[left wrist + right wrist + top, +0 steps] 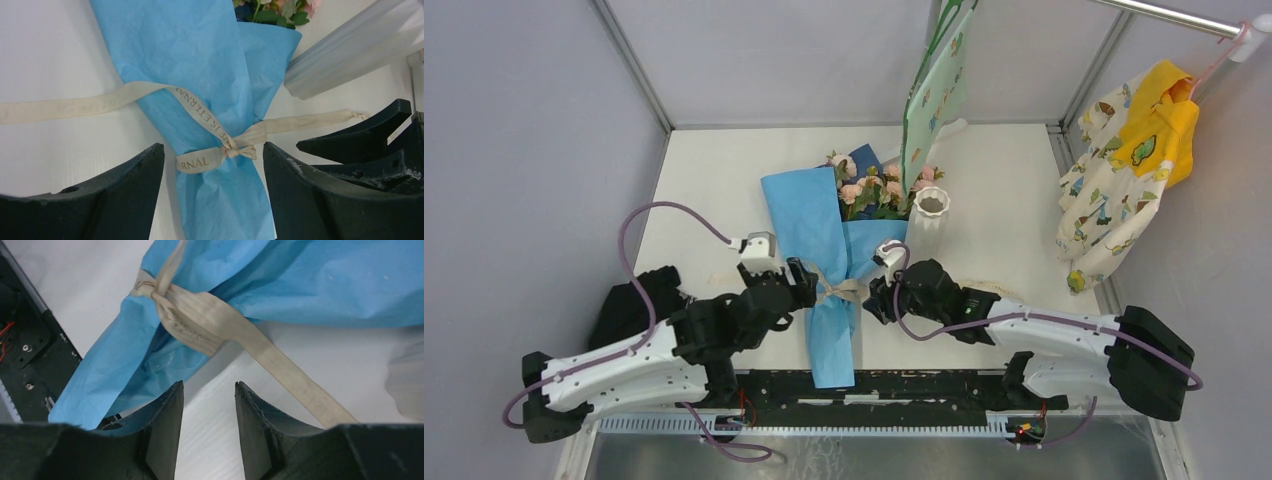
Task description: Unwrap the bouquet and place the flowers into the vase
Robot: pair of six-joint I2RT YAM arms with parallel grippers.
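Table: a white tabletop (714, 180) inside pale grey walls, seen from above, with two white and black robot arms reaching in from the near edge.

Left gripper: the left arm's black two-finger gripper (806, 283) sits just left of the bouquet's tied waist. Its fingers (125, 195) stand wide apart and hold nothing. In the wrist view the wrapped stems lie in the gap between them.

Bouquet: a cone of light blue paper with a navy lining (809, 225) lies flat in the middle of the table. Its open end points to the far wall, and its narrow end reaches over the black rail at the near edge.

Ribbon: a cream ribbon with printed lettering (200, 107) circles the waist of the paper and is knotted. One loose tail trails left across the table and the other trails right.

Flowers: pink and peach roses with green leaves (869, 190) show at the open end, inside the paper.

Right gripper: the right arm's black gripper (872, 302) sits just right of the knot. Its fingers are apart with only bare table between them, and the ribbon's right tail runs beside one finger.

Vase: a small white ribbed ceramic vase (927, 225) stands upright just right of the flowers.

Hanging cloth: a green patterned cloth (939, 90) hangs behind the vase.

Garment: a yellow and cream printed garment (1129, 160) hangs from a pink hanger at the far right.
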